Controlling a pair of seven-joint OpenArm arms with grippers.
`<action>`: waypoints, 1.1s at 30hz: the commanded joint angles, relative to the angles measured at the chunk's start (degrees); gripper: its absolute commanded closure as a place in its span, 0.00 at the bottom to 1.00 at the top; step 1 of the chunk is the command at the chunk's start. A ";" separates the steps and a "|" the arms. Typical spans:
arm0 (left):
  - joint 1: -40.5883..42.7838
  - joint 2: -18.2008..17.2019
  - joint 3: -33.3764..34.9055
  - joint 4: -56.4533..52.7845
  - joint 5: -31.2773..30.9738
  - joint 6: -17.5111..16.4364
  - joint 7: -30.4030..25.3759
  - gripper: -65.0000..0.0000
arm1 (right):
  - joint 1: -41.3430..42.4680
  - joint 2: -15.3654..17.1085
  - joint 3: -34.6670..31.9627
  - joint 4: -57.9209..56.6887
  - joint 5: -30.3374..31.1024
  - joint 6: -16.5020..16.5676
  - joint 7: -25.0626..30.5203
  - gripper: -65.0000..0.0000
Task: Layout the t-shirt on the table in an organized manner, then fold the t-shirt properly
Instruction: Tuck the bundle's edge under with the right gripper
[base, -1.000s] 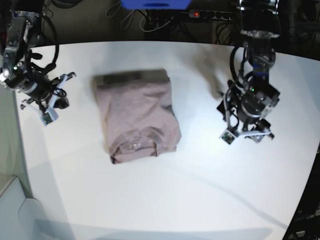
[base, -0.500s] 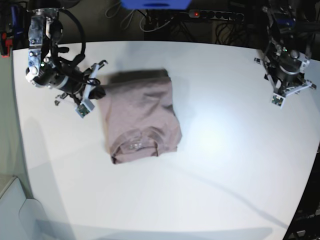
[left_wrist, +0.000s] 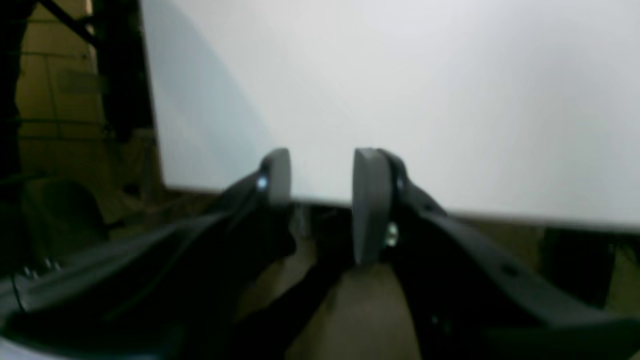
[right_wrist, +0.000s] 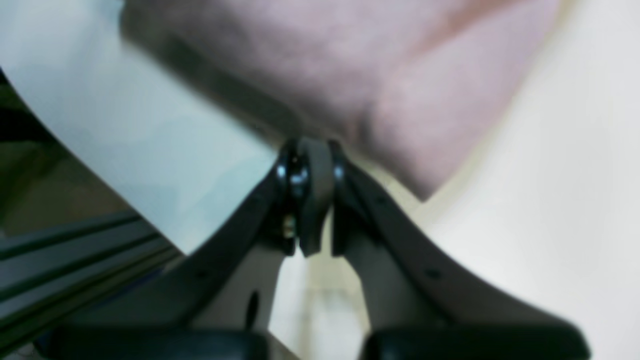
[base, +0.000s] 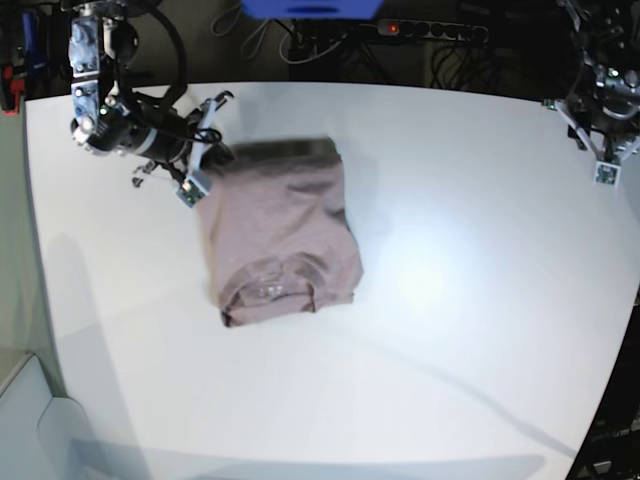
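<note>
1. One t-shirt, mauve, sits folded into a compact block left of centre on the table in the base view. Its long axis runs far-to-near, with the collar at the near end.
2. The far-left corner of the block is the point of interest. The right gripper is well above that corner; its wrist view shows the tips at the cloth edge.
3. The right gripper has its jaws pressed together. Blur hides whether any cloth is caught between them, so it looks shut on nothing, but not for certain.
4. So the shirt lies ahead of and well below the right gripper, which comes in from the shirt's left side.
5. The left gripper has its jaws spread with a clear gap and holds nothing. It is over the table edge and no cloth shows in its view.
6. In the base view the left gripper is at the far-right rim, well apart from the shirt.
7. Judgement: the right arm is much nearer, and any tidy-up nudge falls to it.
</note>
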 joint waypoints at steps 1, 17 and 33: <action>0.71 -0.72 -0.44 1.10 0.02 0.30 -0.64 0.69 | -0.35 0.89 0.94 1.46 0.98 0.19 1.17 0.97; 17.94 5.00 3.69 -1.53 -9.30 0.30 -1.34 1.00 | -12.66 0.63 22.48 9.28 0.80 0.19 2.14 0.97; 29.28 9.83 6.50 -12.61 -9.74 0.39 -17.17 1.00 | 3.52 3.53 11.49 -11.12 0.72 0.19 7.15 0.97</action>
